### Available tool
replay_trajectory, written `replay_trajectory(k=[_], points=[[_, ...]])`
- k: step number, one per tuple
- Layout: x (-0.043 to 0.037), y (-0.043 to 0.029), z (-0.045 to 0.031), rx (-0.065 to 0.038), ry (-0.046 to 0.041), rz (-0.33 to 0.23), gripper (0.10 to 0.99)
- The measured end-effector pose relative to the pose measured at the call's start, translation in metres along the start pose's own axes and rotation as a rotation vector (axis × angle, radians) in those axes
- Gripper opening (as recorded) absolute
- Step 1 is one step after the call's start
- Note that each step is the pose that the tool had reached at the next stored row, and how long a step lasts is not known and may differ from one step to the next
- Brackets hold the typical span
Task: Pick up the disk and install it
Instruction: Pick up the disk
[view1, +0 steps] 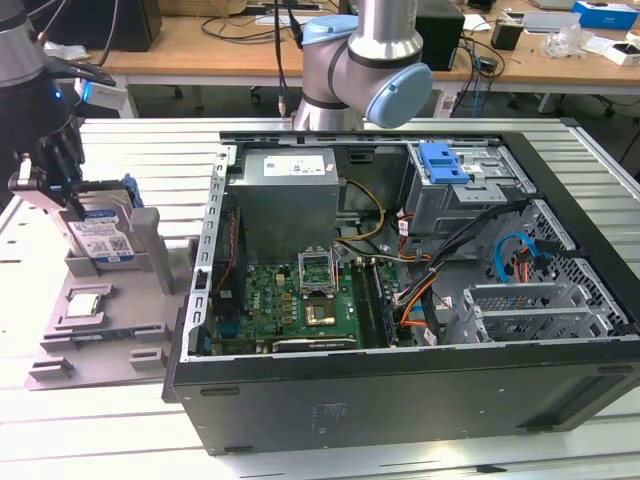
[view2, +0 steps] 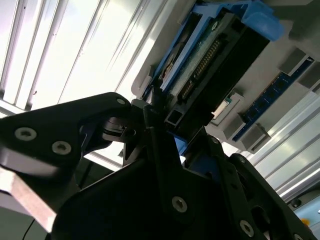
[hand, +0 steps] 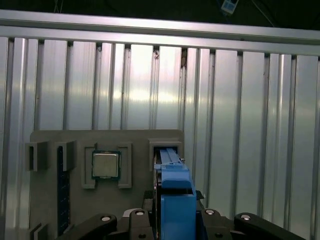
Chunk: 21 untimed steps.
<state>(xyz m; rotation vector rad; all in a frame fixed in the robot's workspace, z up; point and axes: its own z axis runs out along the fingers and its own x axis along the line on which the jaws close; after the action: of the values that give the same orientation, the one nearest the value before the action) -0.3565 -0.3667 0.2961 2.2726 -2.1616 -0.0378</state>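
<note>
The disk (view1: 100, 238), a silver-grey drive with a white-and-blue label in a blue bracket, stands upright on edge in a slot of the grey holder (view1: 105, 335) at the exterior view's left. My gripper (view1: 82, 203) comes down on it from above, its black fingers on either side of the drive's upper end. In the second wrist view the fingers (view2: 150, 117) press against the connector end of the disk (view2: 210, 55). The first wrist view has the blue bracket of the disk (hand: 176, 197) running between the gripper (hand: 176, 222) and the holder (hand: 50, 150).
A square silver CPU chip (view1: 85, 303) (hand: 105, 165) lies in the holder beside the disk. The open computer case (view1: 400, 400) sits in the middle, with a blue latch on a grey drive cage (view1: 445, 163) at its far right. The arm's elbow (view1: 365, 60) rises behind it.
</note>
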Motion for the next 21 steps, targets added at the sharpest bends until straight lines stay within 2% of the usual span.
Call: replay_trajectory(k=[5, 16, 19, 21], points=[[-0.0005, 0.0003, -0.0139, 0.000, 0.0011, 0.000, 0.369], [-0.0007, 0.0006, -0.0299, 0.000, 0.0012, 0.000, 0.369], [-0.0008, 0.0007, -0.0366, 0.000, 0.0012, 0.000, 0.369], [-0.0009, 0.0009, -0.0440, 0.000, 0.0012, 0.000, 0.369]])
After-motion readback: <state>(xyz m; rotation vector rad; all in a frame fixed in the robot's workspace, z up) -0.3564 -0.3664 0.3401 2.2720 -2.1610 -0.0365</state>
